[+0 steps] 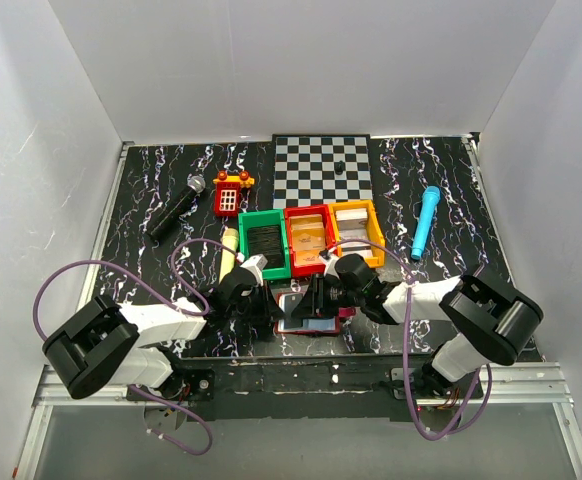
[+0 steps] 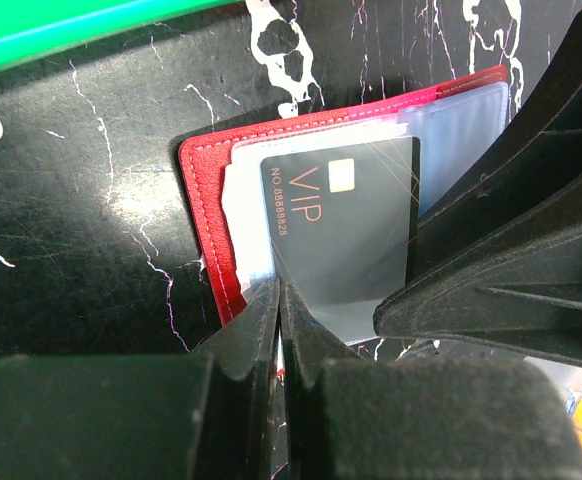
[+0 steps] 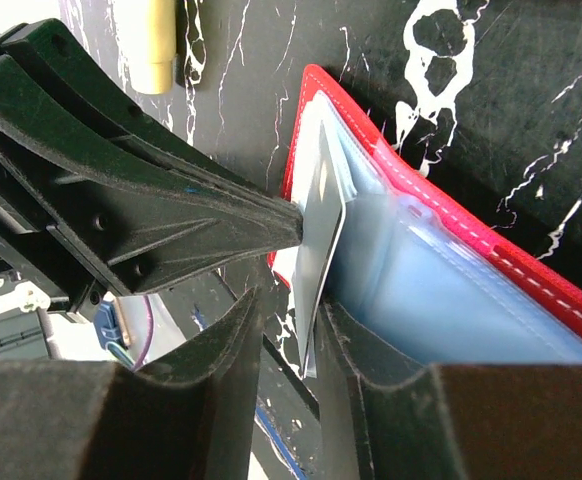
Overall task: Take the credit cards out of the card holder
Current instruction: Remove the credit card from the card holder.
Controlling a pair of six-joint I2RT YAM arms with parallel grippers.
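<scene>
Right wrist: half-open tool (image 3: 289,305) astride card (image 3: 323,215)

From above, the left end effector (image 1: 271,302) and right end effector (image 1: 316,298) cover most of the card holder (image 1: 306,326). The piece (image 1: 339,166) on the chessboard (image 1: 306,180) is too small to name. At the left wrist, the dark card (image 2: 346,230) has its lower edge behind the closed fingers (image 2: 251,330); whether they pinch card or sleeve is unclear. At the right wrist the card shows edge-on, face unreadable, and the card holder runs off the right edge.
</scene>
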